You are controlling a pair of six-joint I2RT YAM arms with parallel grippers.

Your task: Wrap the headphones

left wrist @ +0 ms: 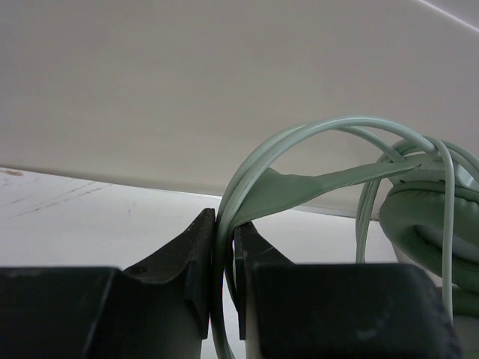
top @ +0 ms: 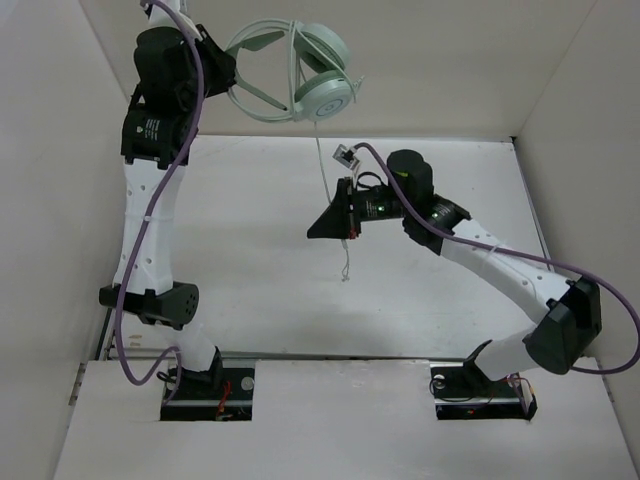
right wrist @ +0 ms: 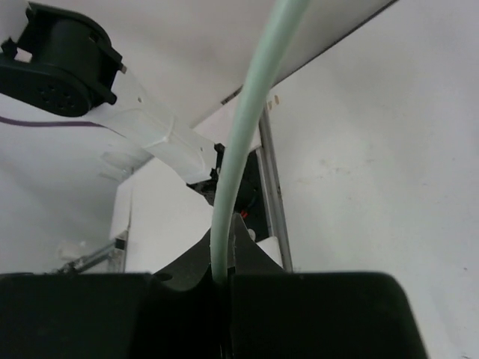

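From above, the left gripper [top: 222, 78] holds the headphones [top: 318, 72] high near the back wall, and the right gripper [top: 338, 218] is closed on the cord [top: 322, 160] hanging below them. The left wrist view shows its jaws pinched on the thin headband [left wrist: 314, 183]. In the right wrist view the jaws are shut on the cord, so I judge a winding turn is in hand; next the cord needs carrying around the earcups with gentle tension.

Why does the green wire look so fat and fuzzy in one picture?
Right wrist view: the cord sits right by the lens, so it blurs and swells. Top view: the headphones hang far off, evenly lit, cord thin and sharp. Left wrist view: headband fairly sharp.
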